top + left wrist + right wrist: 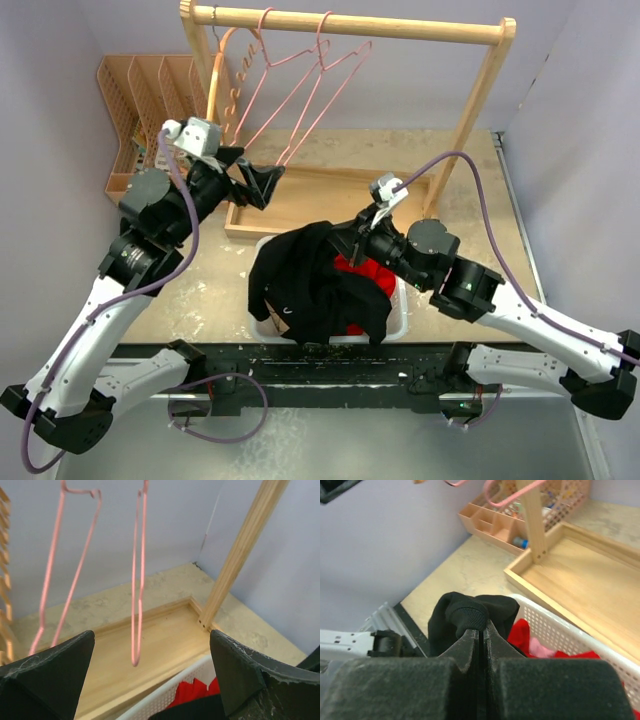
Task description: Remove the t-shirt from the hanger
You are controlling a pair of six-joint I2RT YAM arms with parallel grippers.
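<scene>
The black t-shirt (305, 285) is off the hanger and drapes over the white basket (398, 318). My right gripper (350, 238) is shut on the shirt's ribbed collar (467, 617) and holds it above the basket. Bare pink wire hangers (300, 95) hang on the wooden rail (350, 24); two of them show in the left wrist view (137, 580). My left gripper (262, 185) is open and empty, just below the hangers, over the wooden tray (330, 200).
A red garment (368, 275) lies in the basket, also seen in the right wrist view (525, 632). The rack's right post (478, 110) stands behind my right arm. A peach organiser (135, 110) stands at the far left.
</scene>
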